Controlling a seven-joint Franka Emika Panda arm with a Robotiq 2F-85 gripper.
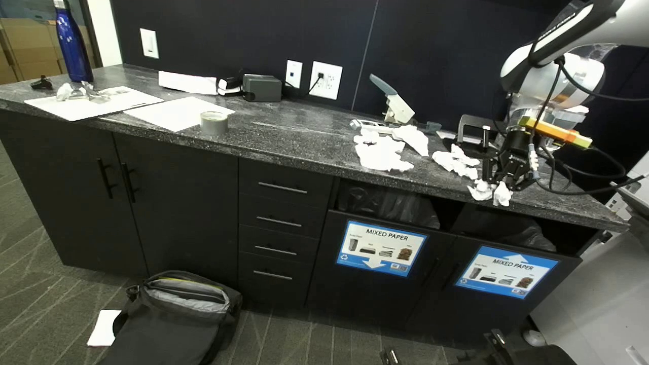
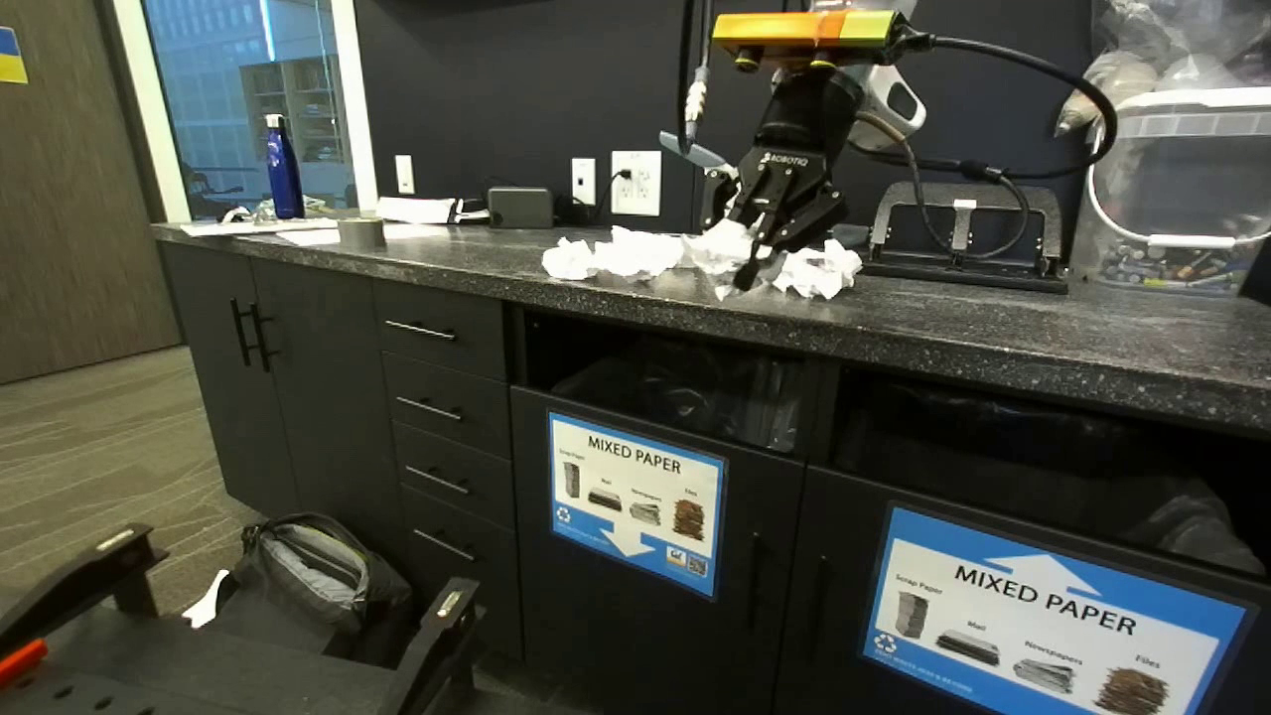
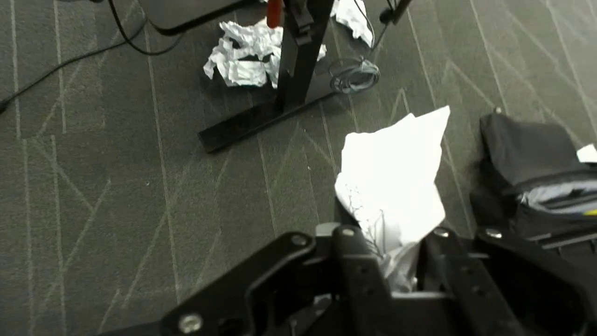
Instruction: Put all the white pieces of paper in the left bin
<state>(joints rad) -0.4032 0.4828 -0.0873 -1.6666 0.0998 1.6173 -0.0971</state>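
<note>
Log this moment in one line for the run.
gripper: holds white paper; counter: more crumpled paper; left bin: drop pending

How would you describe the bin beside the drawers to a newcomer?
Find the long speckled counter, then look beneath it, beside the stack of four drawers. That bin has a Mixed Paper sign whose arrow points down; the neighbouring sign's arrow points up.

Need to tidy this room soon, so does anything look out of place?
Yes. In the wrist view, crumpled white paper lies on the floor behind a black stand leg, looking like stray litter. In both exterior views, a dark bag lies open on the floor, perhaps a tripping hazard.
</note>
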